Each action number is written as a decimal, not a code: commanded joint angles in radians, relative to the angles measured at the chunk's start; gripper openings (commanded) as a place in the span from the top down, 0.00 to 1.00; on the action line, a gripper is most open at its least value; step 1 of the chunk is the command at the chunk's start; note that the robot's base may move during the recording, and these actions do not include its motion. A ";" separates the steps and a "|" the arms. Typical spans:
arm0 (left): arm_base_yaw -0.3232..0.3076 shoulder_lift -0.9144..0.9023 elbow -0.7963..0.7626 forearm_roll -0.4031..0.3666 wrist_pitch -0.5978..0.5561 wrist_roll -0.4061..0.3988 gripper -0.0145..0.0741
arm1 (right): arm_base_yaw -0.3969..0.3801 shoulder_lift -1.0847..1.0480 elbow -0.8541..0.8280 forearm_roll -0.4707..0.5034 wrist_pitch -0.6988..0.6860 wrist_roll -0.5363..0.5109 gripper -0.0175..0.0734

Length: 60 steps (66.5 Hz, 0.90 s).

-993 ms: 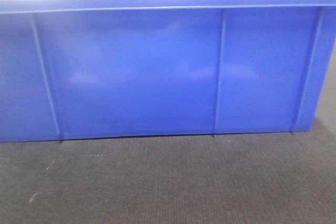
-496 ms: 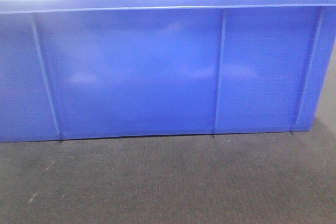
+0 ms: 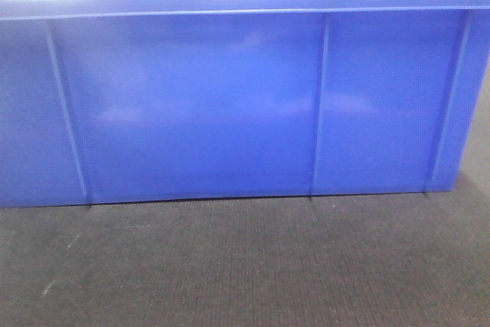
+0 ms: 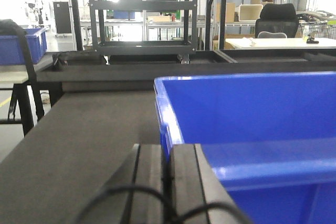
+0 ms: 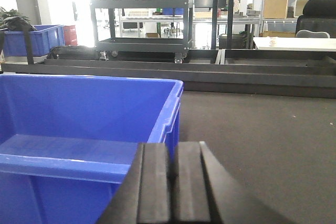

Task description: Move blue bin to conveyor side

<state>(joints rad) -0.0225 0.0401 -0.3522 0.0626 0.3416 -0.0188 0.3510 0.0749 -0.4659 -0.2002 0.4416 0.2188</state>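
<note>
The blue bin (image 3: 230,105) fills the front view, standing on the dark grey conveyor (image 3: 245,266) with its long ribbed wall facing the camera. In the left wrist view my left gripper (image 4: 168,153) is shut on nothing, with its black pads in front of the bin's near left corner. In the right wrist view my right gripper (image 5: 173,153) is likewise shut on nothing, in front of the bin's near right corner. Neither gripper appears in the front view.
Bare belt lies left of the bin (image 4: 89,129) and right of it (image 5: 262,145), ending at a dark metal rail (image 5: 210,74). Beyond the rail stand a black shelf cart (image 4: 142,24), another blue crate (image 5: 37,40), a white table (image 4: 273,42) and an office chair (image 4: 278,17).
</note>
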 commanded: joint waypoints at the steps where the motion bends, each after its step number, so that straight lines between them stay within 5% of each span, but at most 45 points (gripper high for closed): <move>1: -0.001 -0.038 0.078 -0.006 -0.040 0.000 0.87 | -0.001 -0.004 0.002 -0.017 -0.029 -0.001 0.88; 26: -0.001 -0.040 0.352 -0.008 -0.299 0.000 0.87 | -0.001 -0.004 0.002 -0.017 -0.032 -0.001 0.88; 60: 0.015 -0.040 0.352 -0.027 -0.261 0.000 0.87 | -0.001 -0.004 0.002 -0.017 -0.032 -0.001 0.88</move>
<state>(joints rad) -0.0196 0.0047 0.0024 0.0521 0.1041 -0.0188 0.3510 0.0749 -0.4659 -0.2002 0.4412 0.2188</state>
